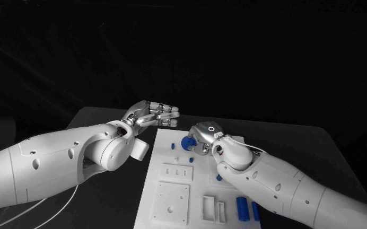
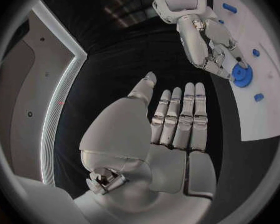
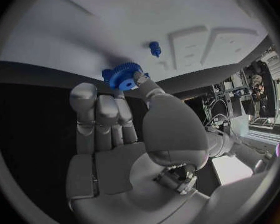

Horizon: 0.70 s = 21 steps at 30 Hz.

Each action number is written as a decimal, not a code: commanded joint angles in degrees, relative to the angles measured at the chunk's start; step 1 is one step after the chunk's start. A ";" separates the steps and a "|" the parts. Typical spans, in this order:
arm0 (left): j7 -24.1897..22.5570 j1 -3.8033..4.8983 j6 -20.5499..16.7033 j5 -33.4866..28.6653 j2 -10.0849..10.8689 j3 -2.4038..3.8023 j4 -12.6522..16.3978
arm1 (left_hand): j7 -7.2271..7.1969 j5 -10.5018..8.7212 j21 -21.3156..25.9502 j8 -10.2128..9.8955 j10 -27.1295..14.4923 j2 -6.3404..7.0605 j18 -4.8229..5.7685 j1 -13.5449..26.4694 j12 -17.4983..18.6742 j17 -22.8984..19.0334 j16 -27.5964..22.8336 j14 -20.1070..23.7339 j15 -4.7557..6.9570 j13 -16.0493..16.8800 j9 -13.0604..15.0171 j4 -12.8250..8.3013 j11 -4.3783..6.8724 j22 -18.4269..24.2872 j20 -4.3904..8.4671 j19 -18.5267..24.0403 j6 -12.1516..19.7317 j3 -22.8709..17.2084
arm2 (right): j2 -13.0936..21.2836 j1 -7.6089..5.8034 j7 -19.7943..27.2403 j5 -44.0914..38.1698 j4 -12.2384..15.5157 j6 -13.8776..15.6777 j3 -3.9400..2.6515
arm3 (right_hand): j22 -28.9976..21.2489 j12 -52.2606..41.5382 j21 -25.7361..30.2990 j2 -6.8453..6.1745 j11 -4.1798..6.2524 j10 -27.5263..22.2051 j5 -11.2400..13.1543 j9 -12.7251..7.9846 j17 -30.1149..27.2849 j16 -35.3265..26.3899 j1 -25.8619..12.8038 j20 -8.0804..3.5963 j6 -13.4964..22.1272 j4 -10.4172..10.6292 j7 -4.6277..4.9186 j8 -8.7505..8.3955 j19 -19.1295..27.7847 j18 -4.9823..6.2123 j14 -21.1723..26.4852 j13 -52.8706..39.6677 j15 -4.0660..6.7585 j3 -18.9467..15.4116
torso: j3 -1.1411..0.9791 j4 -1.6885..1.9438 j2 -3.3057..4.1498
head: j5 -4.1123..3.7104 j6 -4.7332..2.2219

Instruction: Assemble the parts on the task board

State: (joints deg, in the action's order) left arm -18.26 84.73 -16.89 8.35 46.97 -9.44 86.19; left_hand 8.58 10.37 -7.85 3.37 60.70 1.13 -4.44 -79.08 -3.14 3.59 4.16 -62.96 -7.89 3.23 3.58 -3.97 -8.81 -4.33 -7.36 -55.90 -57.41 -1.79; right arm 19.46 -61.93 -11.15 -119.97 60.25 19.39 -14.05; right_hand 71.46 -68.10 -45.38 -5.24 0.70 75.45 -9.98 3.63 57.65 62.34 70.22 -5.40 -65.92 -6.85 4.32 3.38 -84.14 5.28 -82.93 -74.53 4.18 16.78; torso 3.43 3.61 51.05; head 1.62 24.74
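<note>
Head view is showing the right hand (image 1: 205,136) pinching a blue gear (image 1: 188,144) over the far end of the white task board (image 1: 172,197), which is lying on the black bench (image 1: 321,139). Right wrist view is showing its thumb and fingertips (image 3: 140,77) gripping the gear's rim. Left hand (image 1: 153,113) is hovering just beyond the board's far corner, fingers straight and together, holding nothing.

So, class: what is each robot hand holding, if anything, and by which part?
The right hand pinches a blue gear by its toothed rim, over the task board. The left hand holds nothing; its fingers are straight.
</note>
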 commanded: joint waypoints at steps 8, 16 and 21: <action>-0.32 0.02 0.87 0.24 -0.16 0.03 0.07 | 0.25 -0.18 -0.36 0.19 -0.15 -0.36 0.08 -0.11 -0.21 0.07 -0.07 0.19 -0.25 0.09 0.09 -0.25 0.14 0.05 -0.14 -0.36 0.17 0.05 | -0.52 0.47 1.06 -0.87 -1.00 0.12 0.22 | -0.04 0.64 0.65 -0.70 -0.25 -0.29 0.62 0.05 -0.28 -0.46 0.04 -0.35 0.69 0.56 0.29 0.18 -2.88 -0.15 0.04 0.44 0.33 -0.30 | -0.01 -0.24 -0.06 | 0.16 0.21; -0.27 0.03 0.88 0.24 -0.17 0.03 0.14 | 0.25 -0.18 -0.36 0.19 -0.15 -0.36 0.08 -0.11 -0.21 0.07 -0.07 0.19 -0.25 0.09 0.09 -0.25 0.14 0.05 -0.14 -0.36 0.17 0.05 | -0.82 0.51 1.41 -0.32 -1.64 -0.45 0.32 | -0.09 1.25 1.00 -0.96 -0.38 -0.69 1.01 0.04 -0.40 -0.70 0.16 -0.31 1.52 1.27 0.51 0.19 -2.89 -0.06 0.05 0.99 0.29 -1.05 | -0.04 -0.15 -0.05 | 0.03 0.29; -0.22 0.03 0.86 0.24 -0.07 0.03 0.16 | 0.25 -0.18 -0.36 0.19 -0.15 -0.36 0.08 -0.11 -0.21 0.07 -0.07 0.19 -0.25 0.09 0.09 -0.25 0.14 0.05 -0.14 -0.36 0.17 0.05 | -0.75 0.55 1.54 0.11 -1.79 -1.06 0.44 | 0.16 1.74 0.79 -1.23 -0.44 -1.05 0.62 0.03 -0.54 -1.02 -0.02 -0.34 1.89 1.92 0.59 0.17 -2.89 0.01 0.11 1.48 0.33 -1.71 | -0.08 -0.19 -0.05 | 0.05 0.35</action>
State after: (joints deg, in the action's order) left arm -18.20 84.73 -16.85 8.38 46.94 -9.44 86.21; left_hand 8.58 10.37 -7.84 3.37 60.70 1.13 -4.44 -79.09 -3.15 3.59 4.16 -62.96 -7.89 3.23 3.58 -3.96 -8.81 -4.33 -7.36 -55.89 -57.41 -1.78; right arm 18.61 -61.72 -9.92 -119.88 58.83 20.34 -13.80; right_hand 71.54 -66.54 -44.60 -5.99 0.22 74.71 -9.09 3.67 57.16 61.51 70.22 -5.40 -64.50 -5.04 4.92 3.38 -84.13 5.28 -82.92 -73.09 4.19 15.13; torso 3.36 3.43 51.00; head 1.65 25.05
